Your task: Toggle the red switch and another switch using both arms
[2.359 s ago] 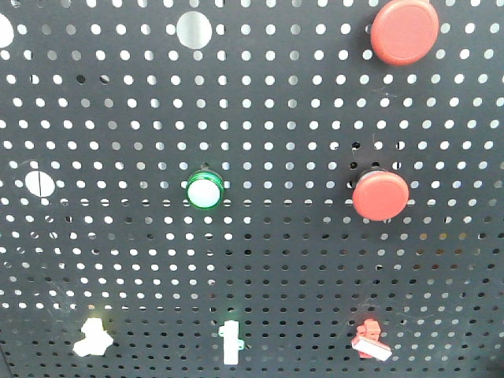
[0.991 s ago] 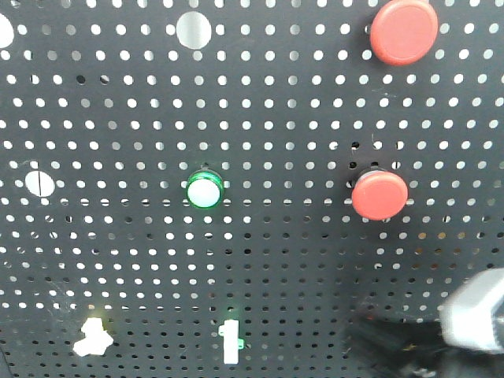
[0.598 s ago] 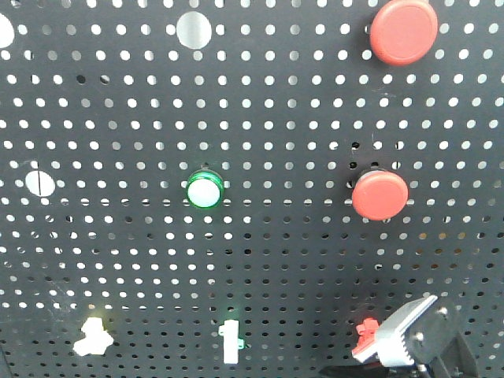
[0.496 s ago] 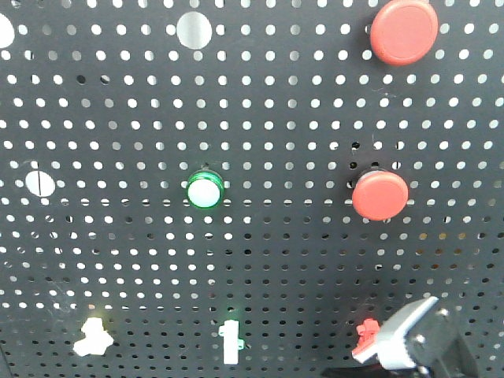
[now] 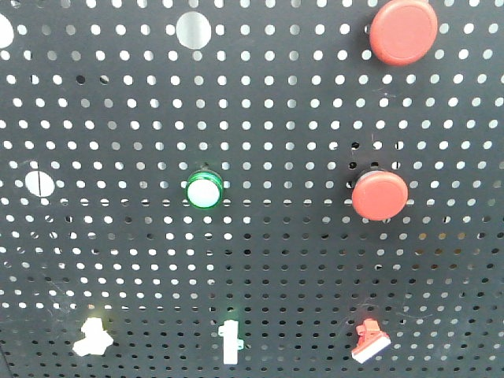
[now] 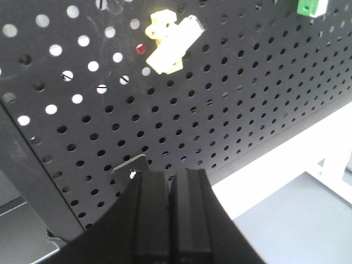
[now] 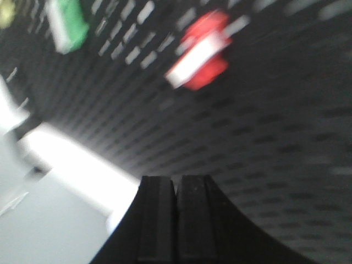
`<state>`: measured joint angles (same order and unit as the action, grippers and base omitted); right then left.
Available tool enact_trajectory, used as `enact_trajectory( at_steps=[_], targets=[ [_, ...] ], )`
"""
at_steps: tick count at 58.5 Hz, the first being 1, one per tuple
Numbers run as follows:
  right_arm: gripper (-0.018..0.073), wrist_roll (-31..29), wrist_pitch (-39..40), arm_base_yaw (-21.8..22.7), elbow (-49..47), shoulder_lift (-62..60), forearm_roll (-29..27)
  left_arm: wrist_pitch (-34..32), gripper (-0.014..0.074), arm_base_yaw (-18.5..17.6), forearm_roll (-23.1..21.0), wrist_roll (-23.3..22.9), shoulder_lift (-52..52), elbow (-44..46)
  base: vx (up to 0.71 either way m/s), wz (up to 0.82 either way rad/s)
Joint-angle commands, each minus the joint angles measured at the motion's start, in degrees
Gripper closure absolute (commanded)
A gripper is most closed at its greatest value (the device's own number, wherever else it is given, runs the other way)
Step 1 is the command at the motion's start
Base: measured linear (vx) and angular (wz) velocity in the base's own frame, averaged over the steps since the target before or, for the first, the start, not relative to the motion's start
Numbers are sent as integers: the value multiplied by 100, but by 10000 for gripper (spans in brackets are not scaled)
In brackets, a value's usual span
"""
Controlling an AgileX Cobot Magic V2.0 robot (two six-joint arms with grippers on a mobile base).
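The red switch (image 5: 368, 342) sits low on the right of the black pegboard (image 5: 276, 260), its white-tipped lever slanting up to the right. It shows blurred in the right wrist view (image 7: 201, 50), well above my right gripper (image 7: 176, 181), which is shut on nothing. The other switch, a pale yellow toggle (image 5: 93, 336), is low on the left. In the left wrist view this yellow toggle (image 6: 169, 41) is up and ahead of my left gripper (image 6: 170, 176), which is also shut and empty. Neither gripper shows in the front view.
A white upright toggle (image 5: 230, 342) stands between the two switches. Higher up are a green-ringed light (image 5: 204, 190) and two large round red buttons (image 5: 380, 195) (image 5: 404, 30). A white frame rail (image 6: 286, 154) runs below the board's lower edge.
The light grey gripper that was against the red switch half a second ago has dropped out of the front view. The switch's lever now slants up to the right, not down.
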<state>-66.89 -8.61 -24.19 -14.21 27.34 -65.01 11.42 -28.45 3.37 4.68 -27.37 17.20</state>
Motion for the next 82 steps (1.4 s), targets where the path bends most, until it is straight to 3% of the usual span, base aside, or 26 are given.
enact_trajectory(
  at_steps=[1,12,56,59,60,67,75,82],
  targets=[
    [565,-19,786,30,69,-559,-24,-498,594,-27,-15,-84,-8,176,0,0],
    [565,-206,1578,30,300,-1107,-30,-611,594,-27,-7,-77,-8,176,0,0],
    [565,-242,1558,30,300,-1107,-56,-595,594,18,8,-41,167,5,0,0],
    [565,-242,1558,30,300,-1107,-56,-635,594,202,11,14,330,-98,0,0],
    [565,-242,1558,30,300,-1107,-56,-635,594,728,-8,-127,844,-364,0,0],
    [565,-242,1558,30,300,-1107,-56,-630,594,1493,-8,-281,1601,-827,0,0],
    [565,-242,1557,30,300,-1107,-62,-637,594,2110,-8,-557,2575,-1463,0,0],
    [565,-242,1557,30,300,-1102,-69,-835,594,2367,7,-1025,2913,-1960,0,0]
  ],
)
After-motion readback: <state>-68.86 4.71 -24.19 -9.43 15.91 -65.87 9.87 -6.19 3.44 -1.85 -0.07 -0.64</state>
